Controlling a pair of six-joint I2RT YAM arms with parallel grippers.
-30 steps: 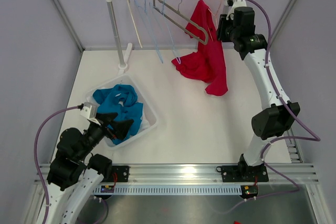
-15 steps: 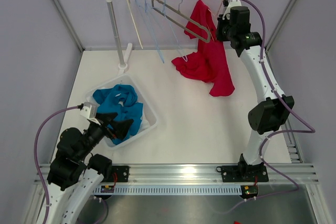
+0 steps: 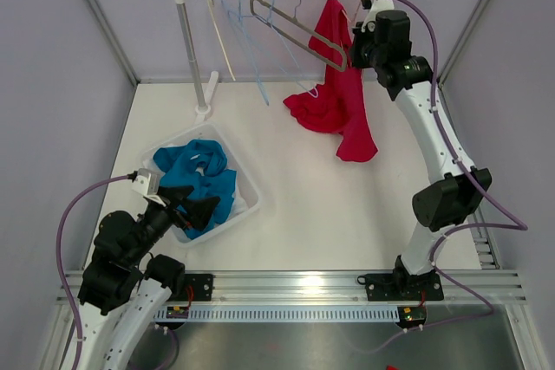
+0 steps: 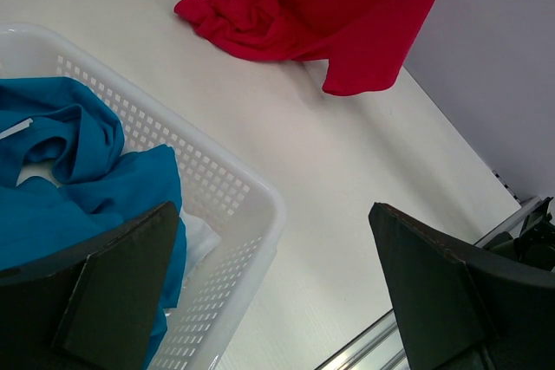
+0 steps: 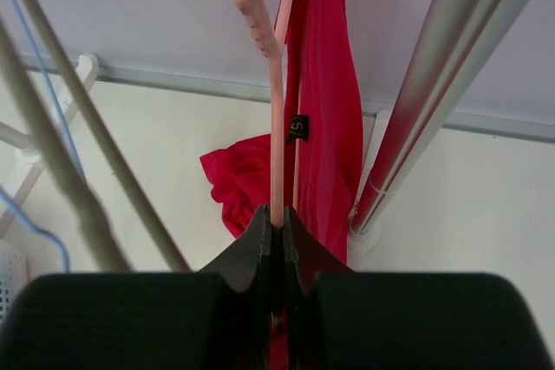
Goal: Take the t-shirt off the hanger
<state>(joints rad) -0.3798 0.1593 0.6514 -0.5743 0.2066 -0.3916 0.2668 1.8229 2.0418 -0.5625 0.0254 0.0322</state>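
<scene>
Pinching the pink hanger (image 5: 276,153), right fingers (image 5: 249,253) sit just before the t-shirt (image 5: 325,127).

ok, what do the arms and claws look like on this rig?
Both are built alike: the left arm and right arm have white links with black joint housings. A purple cable loops along each. The left claw and right claw have matte black, wedge-shaped fingers. No markings are legible.

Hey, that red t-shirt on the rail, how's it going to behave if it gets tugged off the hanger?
Probably floppy: the red t-shirt hangs in folds and its lower part bunches on the table. Likely light for its size, since a thin hanger carries it.
</scene>
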